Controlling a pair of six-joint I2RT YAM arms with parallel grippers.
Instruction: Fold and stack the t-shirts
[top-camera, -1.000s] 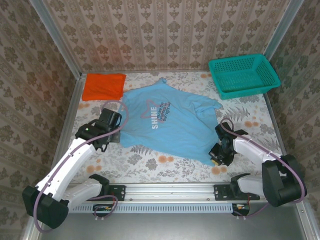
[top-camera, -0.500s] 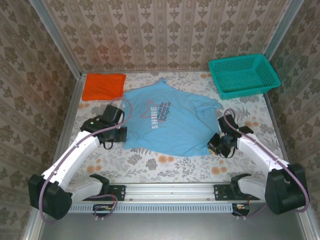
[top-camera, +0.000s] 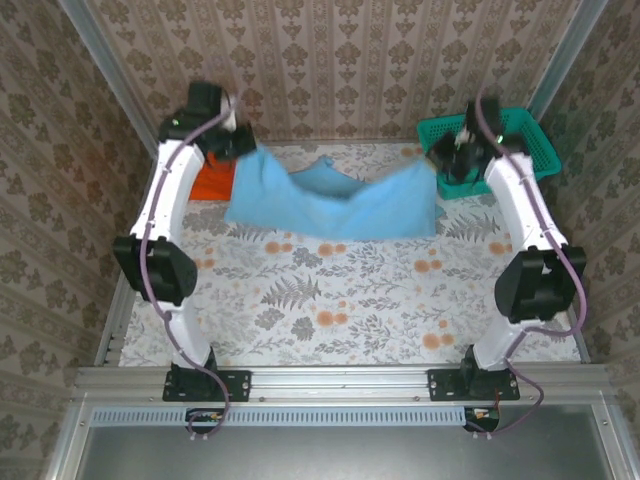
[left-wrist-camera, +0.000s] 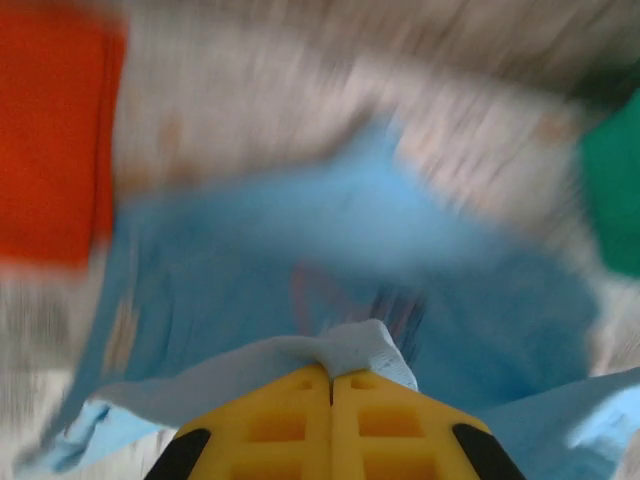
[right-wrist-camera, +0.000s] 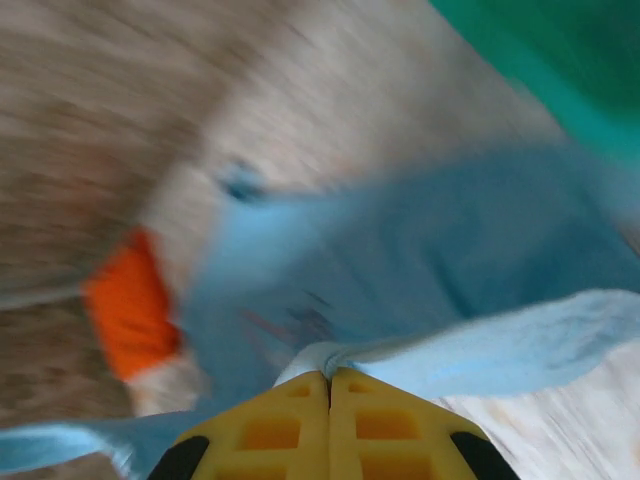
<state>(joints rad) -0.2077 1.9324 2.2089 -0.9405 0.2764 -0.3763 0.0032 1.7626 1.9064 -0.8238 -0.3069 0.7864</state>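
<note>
Both pincers are clenched on the light blue t-shirt (top-camera: 330, 205): our left pincer (top-camera: 236, 142) grips its left end and our right pincer (top-camera: 446, 160) grips its right end, above the far part of the table (top-camera: 330, 300). We see the cloth hang between them with a dip in the middle. We find the orange t-shirt (top-camera: 210, 185) lying at the far left, partly hidden behind the blue one, and a teal basket (top-camera: 530, 130) at the far right.
</note>
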